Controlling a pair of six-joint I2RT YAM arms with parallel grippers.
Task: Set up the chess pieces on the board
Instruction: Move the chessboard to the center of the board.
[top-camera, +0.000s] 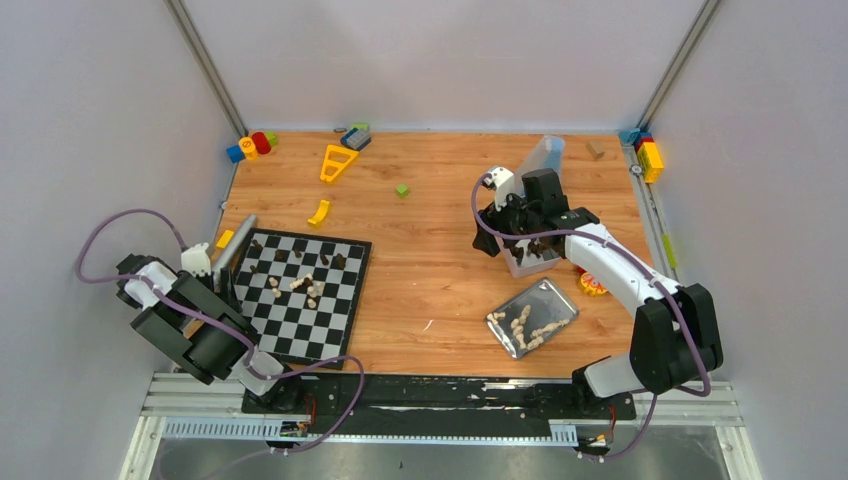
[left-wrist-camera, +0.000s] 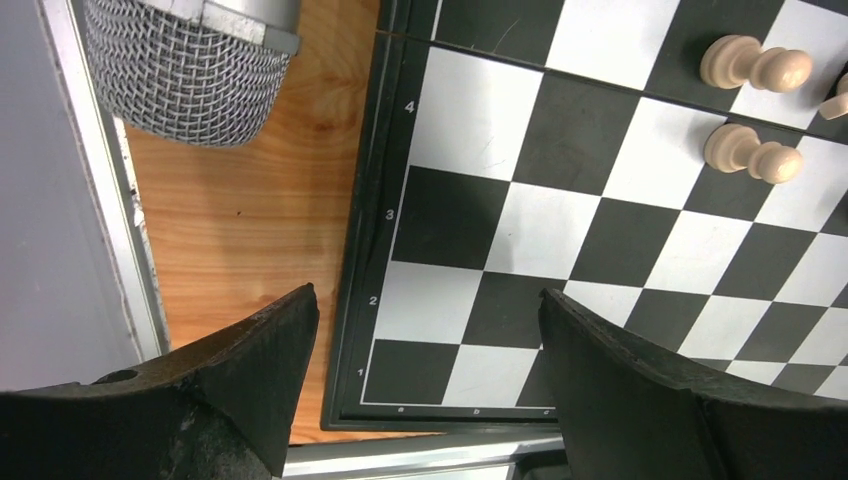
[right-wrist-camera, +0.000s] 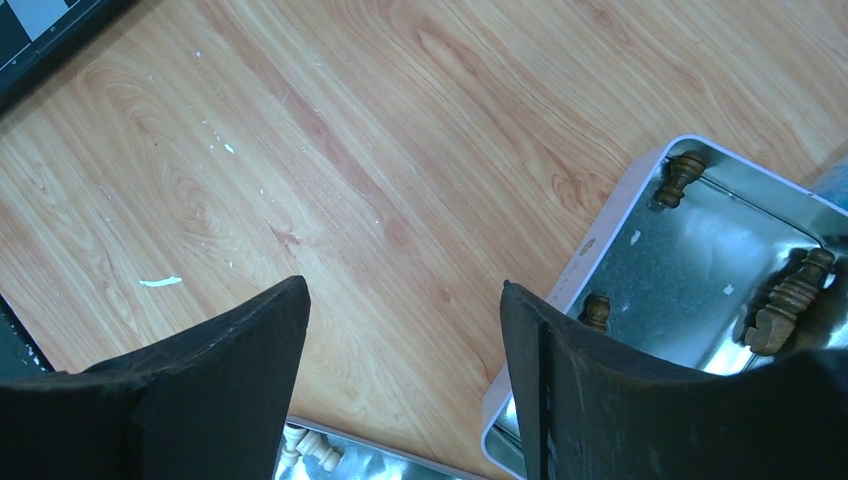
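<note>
Left tool (left-wrist-camera: 425, 310), fingers spread and empty, is hovering over a corner of the board (top-camera: 290, 335), which is lying on the wooden surface (top-camera: 430, 250). Cream pieces (top-camera: 308, 288) are lying mid-board; dark pieces (top-camera: 300, 255) are apparently standing along its far rows. Right tool (right-wrist-camera: 402, 300), likewise spread, is hanging just beside a white-rimmed tin (right-wrist-camera: 690, 250) containing dark figures (right-wrist-camera: 790, 295); a metal tray (top-camera: 560, 298) is holding more cream figures (top-camera: 525, 325).

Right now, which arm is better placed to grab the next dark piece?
Right: the right gripper, open, hovers beside the tin of dark pieces; the left gripper, also open, is over a corner of the board, far off.
</note>
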